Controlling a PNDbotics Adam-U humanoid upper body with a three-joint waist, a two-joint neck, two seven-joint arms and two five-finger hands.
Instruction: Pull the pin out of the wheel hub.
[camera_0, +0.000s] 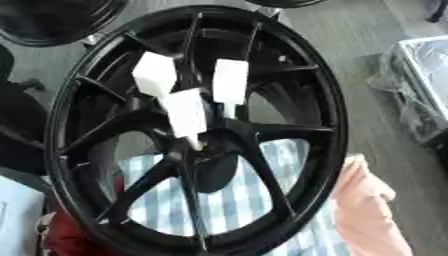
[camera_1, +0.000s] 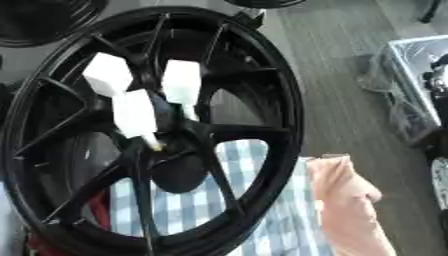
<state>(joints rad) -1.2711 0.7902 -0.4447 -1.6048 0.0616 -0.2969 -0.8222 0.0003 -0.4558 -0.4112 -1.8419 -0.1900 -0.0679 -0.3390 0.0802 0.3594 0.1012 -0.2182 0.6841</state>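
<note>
Black wheel (camera_0: 197, 130) lying flat, fills view. Three white pins (camera_0: 186, 112) stuck in hub (camera_0: 210, 150): two above hub centre, nearest ending at small yellowish tip just above centre. No hands visible, finger state cannot tell. Checked cloth (camera_0: 232, 200) behind lower spokes. Risk: pins close together, reach could knock neighbour or snag spoke; wheel could shift.

Three white pins (camera_0: 187, 111) stick out of the black wheel hub (camera_0: 206, 150), over a blue checked cloth (camera_0: 229, 200).
</note>
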